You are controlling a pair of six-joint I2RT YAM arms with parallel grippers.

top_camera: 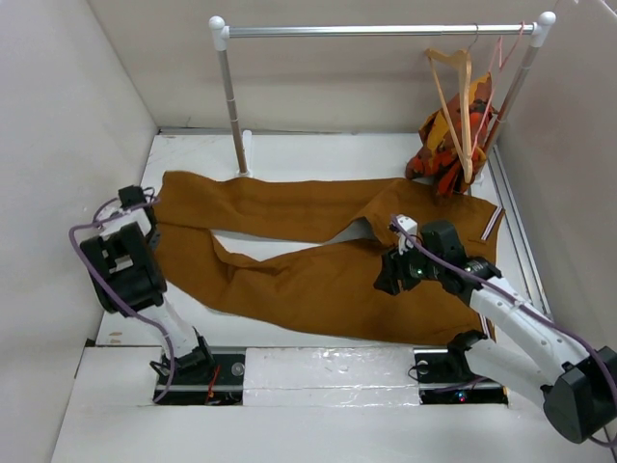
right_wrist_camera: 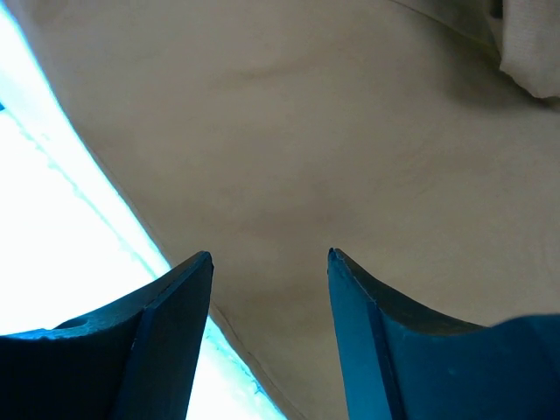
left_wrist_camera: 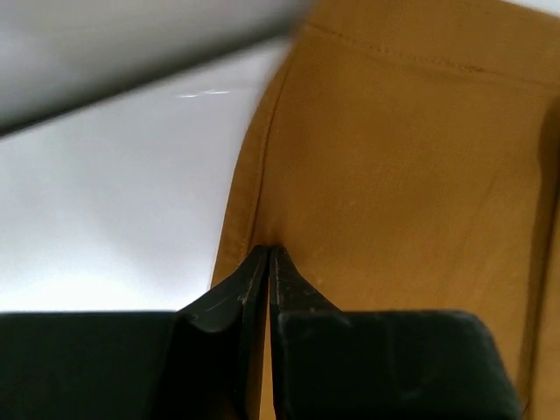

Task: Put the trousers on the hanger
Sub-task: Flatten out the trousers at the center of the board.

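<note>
The rust-brown trousers point(top_camera: 289, 280) lie spread flat across the table, legs to the left, waist with a striped band to the right. The pale wood hanger point(top_camera: 453, 87) hangs on the rail at the back right. My left gripper point(top_camera: 145, 207) is at the left end of the legs; in the left wrist view its jaws point(left_wrist_camera: 267, 249) are shut on the edge of the trousers point(left_wrist_camera: 394, 175). My right gripper point(top_camera: 388, 278) hovers over the upper legs; in the right wrist view it point(right_wrist_camera: 269, 255) is open and empty just above the cloth point(right_wrist_camera: 306, 131).
A metal clothes rail point(top_camera: 376, 31) on two grey posts spans the back. A pink wire hanger point(top_camera: 501, 68) hangs beside the wood one. A patterned orange garment point(top_camera: 443, 145) hangs behind them. White walls close in the left and right sides.
</note>
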